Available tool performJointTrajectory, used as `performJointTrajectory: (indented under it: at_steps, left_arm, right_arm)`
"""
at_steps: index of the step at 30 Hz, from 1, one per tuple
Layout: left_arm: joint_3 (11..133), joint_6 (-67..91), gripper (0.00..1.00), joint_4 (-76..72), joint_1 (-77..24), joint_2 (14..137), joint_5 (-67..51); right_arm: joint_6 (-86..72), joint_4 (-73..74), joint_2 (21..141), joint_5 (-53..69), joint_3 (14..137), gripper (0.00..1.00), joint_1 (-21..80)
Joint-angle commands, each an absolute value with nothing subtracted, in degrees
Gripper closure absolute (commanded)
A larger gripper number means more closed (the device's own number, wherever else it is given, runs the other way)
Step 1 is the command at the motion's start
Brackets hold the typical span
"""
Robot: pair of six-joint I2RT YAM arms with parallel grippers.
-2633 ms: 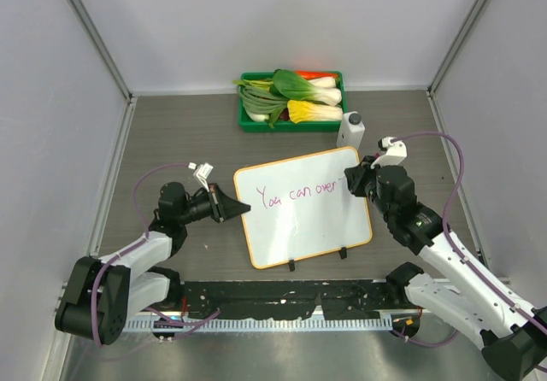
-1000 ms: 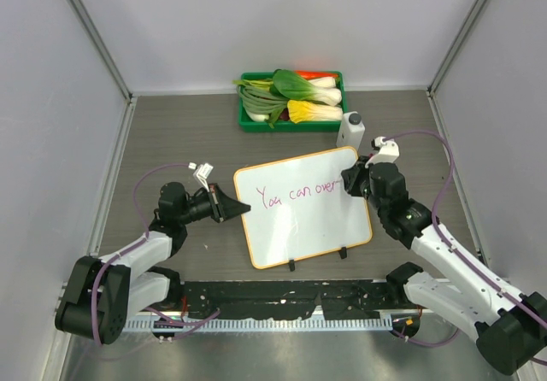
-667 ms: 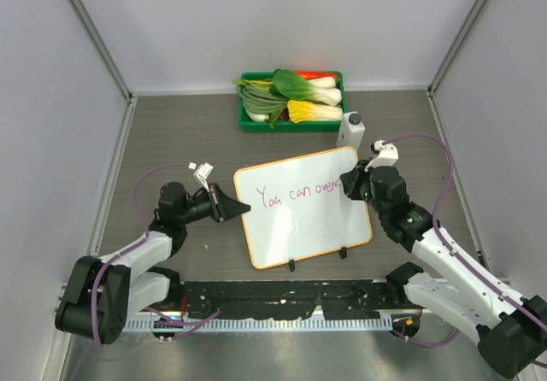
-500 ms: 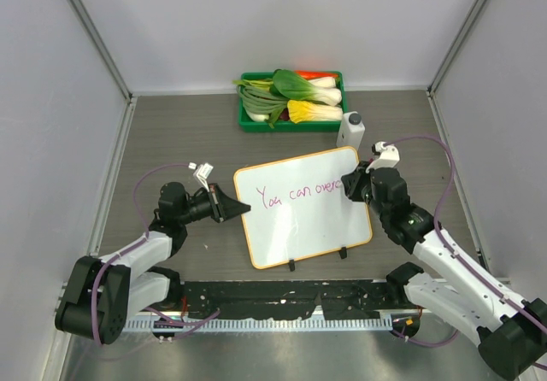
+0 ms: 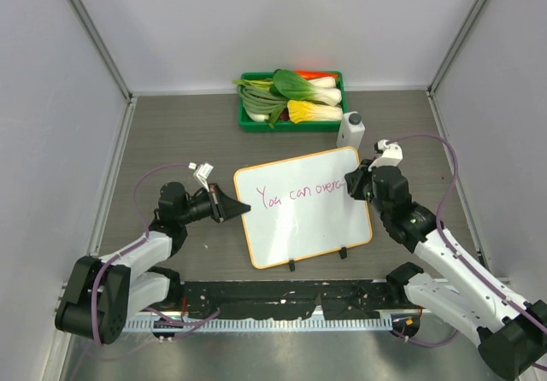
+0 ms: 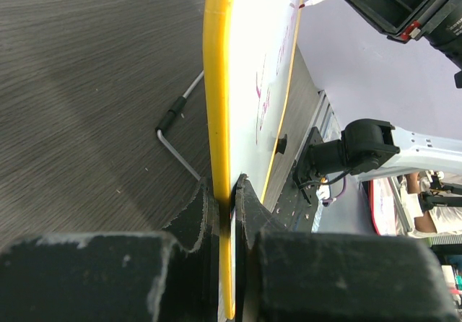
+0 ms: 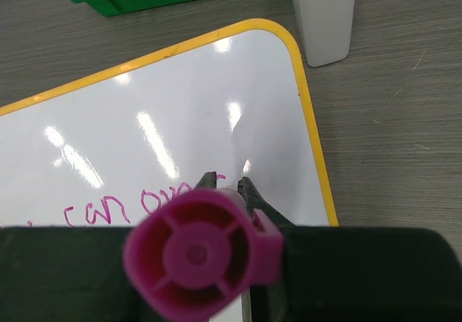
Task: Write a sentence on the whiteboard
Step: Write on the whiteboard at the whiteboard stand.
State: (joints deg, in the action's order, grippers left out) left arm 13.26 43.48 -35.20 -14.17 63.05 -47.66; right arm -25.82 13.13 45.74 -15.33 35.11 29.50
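The whiteboard (image 5: pixel 308 227), white with an orange rim, stands tilted on the table. The sentence (image 5: pixel 299 193) on it reads roughly "You can overc" in pink. My left gripper (image 5: pixel 244 208) is shut on the board's left edge; in the left wrist view the rim (image 6: pixel 219 120) sits between the fingers (image 6: pixel 229 192). My right gripper (image 5: pixel 349 184) is shut on a pink marker (image 7: pixel 198 253), whose tip touches the board at the end of the writing (image 7: pixel 144 203). The whiteboard (image 7: pixel 166 105) fills only part of the right wrist view, and the marker's tip is hidden behind its own cap.
A green tray (image 5: pixel 248 123) of vegetables stands at the back. A white bottle (image 5: pixel 351 128) stands just beyond the board's far right corner, close to my right gripper; it shows in the right wrist view (image 7: pixel 323 15). Black wire feet (image 5: pixel 291 266) prop the board. Walls enclose the table.
The pink writing has grown from "You can over" by another letter at its right end. My right gripper shifted slightly along the line. The left arm has not moved.
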Motion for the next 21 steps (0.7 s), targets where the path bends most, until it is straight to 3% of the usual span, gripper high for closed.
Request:
performJointTrajectory:
  at_steps: [1,21]
  left_arm:
    - [13.36,37.97,1.0,-33.4,-14.15,63.9,-43.86]
    - [13.18,37.97,1.0,-33.31,-14.24,63.28,-43.68]
  right_arm:
    - [-25.57,12.31,44.83,-17.58,38.85,0.99,29.36]
    - [-26.46,9.67,46.93,-19.42,36.47,0.99,29.44]
